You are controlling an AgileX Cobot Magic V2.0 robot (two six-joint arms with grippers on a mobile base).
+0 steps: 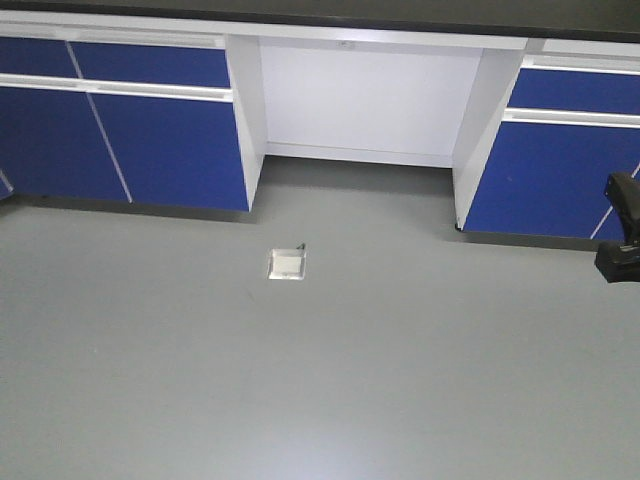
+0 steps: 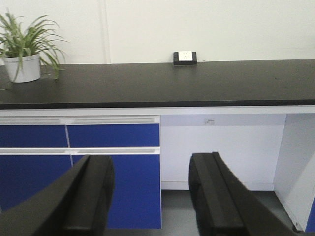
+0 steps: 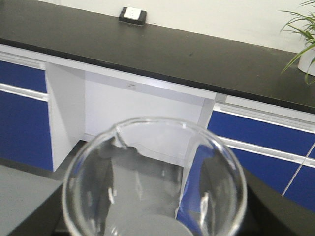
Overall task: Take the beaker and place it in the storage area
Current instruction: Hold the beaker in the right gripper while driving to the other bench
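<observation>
In the front view the right gripper (image 1: pixel 619 232) sits before blue cabinets (image 1: pixel 150 130); the left wrist view shows the left gripper (image 2: pixel 150 196) spread apart, black benchtop (image 2: pixel 157 83) ahead above it; the right wrist view shows the beaker (image 3: pixel 155 162) clamped between the right gripper's fingers (image 3: pixel 275 211), benchtop beyond.

In the right gripper (image 3: pixel 155 216) we see the beaker (image 3: pixel 152 147) as clear, glossy glass with bright glints on its rim; the left gripper (image 2: pixel 152 196) has fingers (image 2: pixel 91 191) of matt black plastic. Ahead of both tools the storage area (image 2: pixel 206 83) is a smooth matt-black top over blue cabinet fronts (image 2: pixel 113 135) with a faint sheen, and beneath them the grey floor (image 1: pixel 320 380) looks smooth and softly glossy.
</observation>
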